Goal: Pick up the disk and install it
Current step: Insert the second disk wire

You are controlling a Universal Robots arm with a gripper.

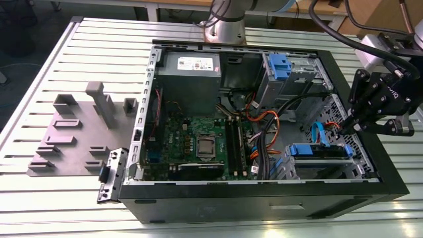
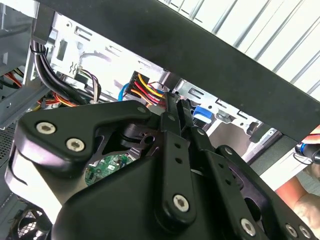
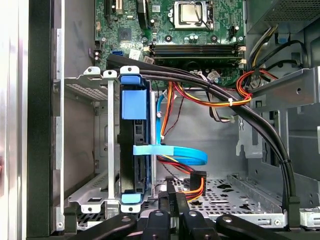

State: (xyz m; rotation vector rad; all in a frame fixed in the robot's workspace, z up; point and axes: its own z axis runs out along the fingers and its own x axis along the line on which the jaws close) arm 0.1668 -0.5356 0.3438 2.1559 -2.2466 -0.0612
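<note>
Item: open PC case [image 1: 264, 198], black, side panel off, lying flat on slatted metal worktop [image 1: 39, 183].

Disk [image 3: 134, 150]: sits edge-on in grey metal cage [image 3: 95, 145] in the case's corner nearest the exterior view's right; blue carrier tab on top, blue end pieces visible. In exterior view the disk [image 1: 318, 150] shows as a blue strip atop the cage, just below the claw.

Claw [image 1: 346, 125]: black, linkage-type, hangs over the case's edge on the exterior view's right, tips reaching just inside the case wall above the disk. In first wrist view claw [image 3: 175, 197] fingertips [image 3: 170, 187] sit almost closed, a small gap between them; same in second wrist view [image 2: 176, 102]. Most likely holding a cable near the disk.

Also in case: motherboard [image 1: 198, 144] w/ CPU socket, grey power supply [image 1: 190, 74] w/ white sticker, second cage w/ blue latch [image 1: 280, 67], black cable bundle [image 3: 235, 110], red/yellow/orange wiring [image 3: 210, 100], blue flat cable [image 3: 175, 152] running from beside the disk.

Outside case: grey fixture plate [image 1: 82, 134] w/ upright blocks, on the worktop at the exterior view's left. Arm base [image 1: 225, 25] behind case.
</note>
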